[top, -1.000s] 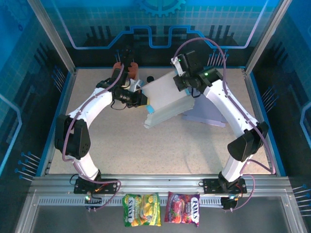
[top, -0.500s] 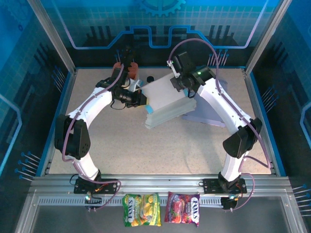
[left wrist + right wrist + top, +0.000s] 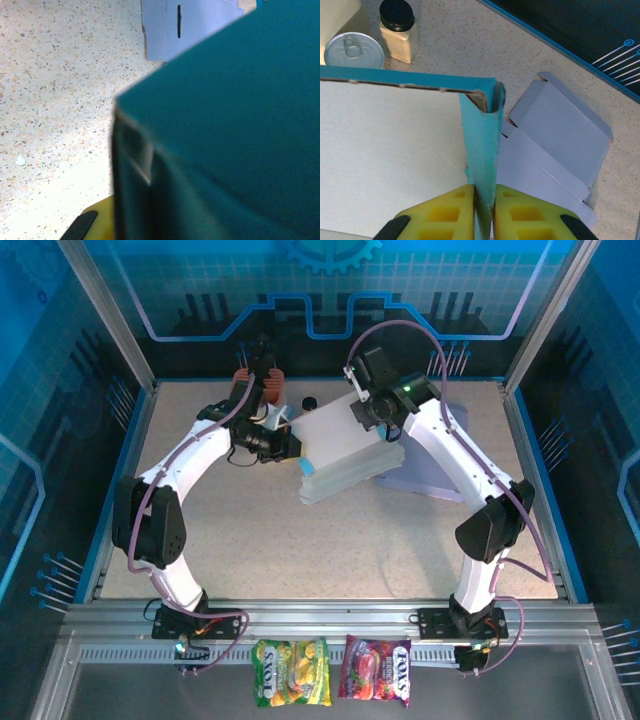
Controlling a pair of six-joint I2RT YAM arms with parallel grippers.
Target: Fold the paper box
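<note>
The paper box (image 3: 345, 445), white inside and teal-blue outside, is held tilted above the middle of the table between both arms. My left gripper (image 3: 297, 447) sits at the box's left end. In the left wrist view the teal box wall (image 3: 225, 125) covers the jaws, with one yellow finger (image 3: 102, 218) showing beside it. My right gripper (image 3: 484, 212) is part open around an upright teal wall of the box (image 3: 482, 150), its yellow pads on either side of it. The white inner panel (image 3: 390, 150) spreads to the left of that wall.
A flat lavender cardboard blank (image 3: 425, 475) lies under and to the right of the box. A tin can (image 3: 354, 50) and a small spice jar (image 3: 397, 30) stand behind it. A brown object (image 3: 270, 388) is at the back left. Two snack packets (image 3: 292, 672) rest on the front rail.
My right arm has turned a little, with its gripper almost in place, and its jaws have opened a little around the teal wall. The left arm has stayed put.
</note>
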